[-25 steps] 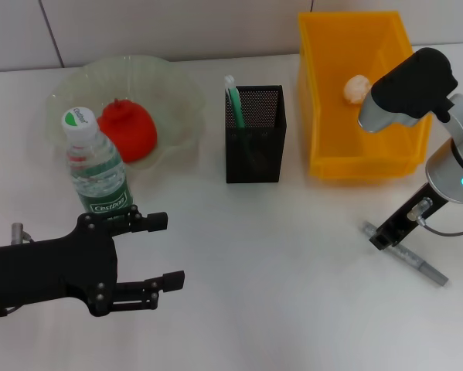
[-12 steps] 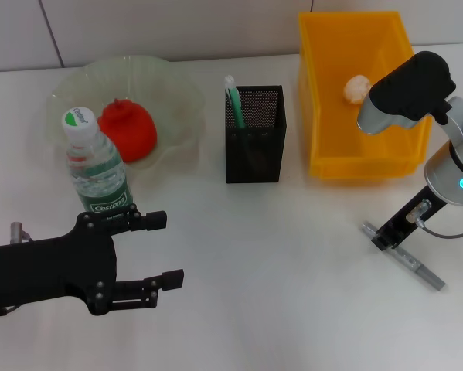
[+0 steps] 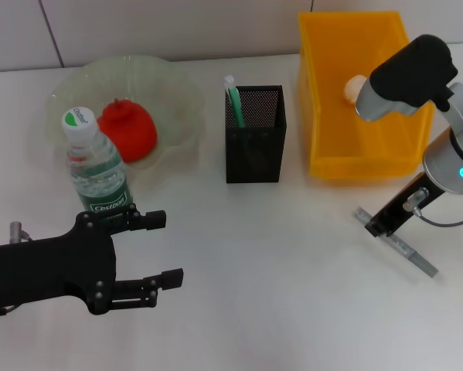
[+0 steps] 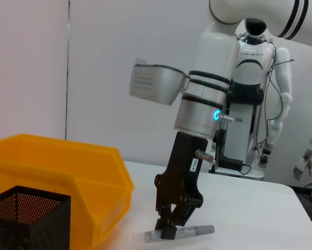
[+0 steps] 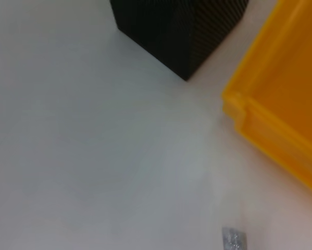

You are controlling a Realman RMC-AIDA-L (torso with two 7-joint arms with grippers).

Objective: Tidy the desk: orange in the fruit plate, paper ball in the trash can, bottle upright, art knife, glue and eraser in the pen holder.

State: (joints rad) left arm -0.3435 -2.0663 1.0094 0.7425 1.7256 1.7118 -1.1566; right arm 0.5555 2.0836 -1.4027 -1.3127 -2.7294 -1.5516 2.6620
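Note:
The orange [image 3: 127,130] lies in the pale green fruit plate [image 3: 177,93] at the back left. In front of the plate the bottle [image 3: 96,168] stands upright. The black mesh pen holder [image 3: 253,135] holds the glue [image 3: 233,97], a green stick with a white tip. The paper ball [image 3: 355,86] rests in the yellow trash can [image 3: 347,147]. My right gripper [image 3: 374,226] [image 4: 169,229] is shut on the grey art knife [image 3: 405,251] [image 4: 197,229] just over the table, right of the pen holder. My left gripper [image 3: 171,249] hangs open in front of the bottle, holding nothing. The eraser is out of view.
White table surface [image 3: 277,263] lies between the two grippers. In the right wrist view, a corner of the pen holder [image 5: 182,26], the trash can's rim [image 5: 270,130] and the knife's tip [image 5: 234,240] show. Another robot [image 4: 252,88] stands beyond the table.
My right gripper has shifted a little to the left and toward the back, carrying the art knife with it. The left arm has stayed still.

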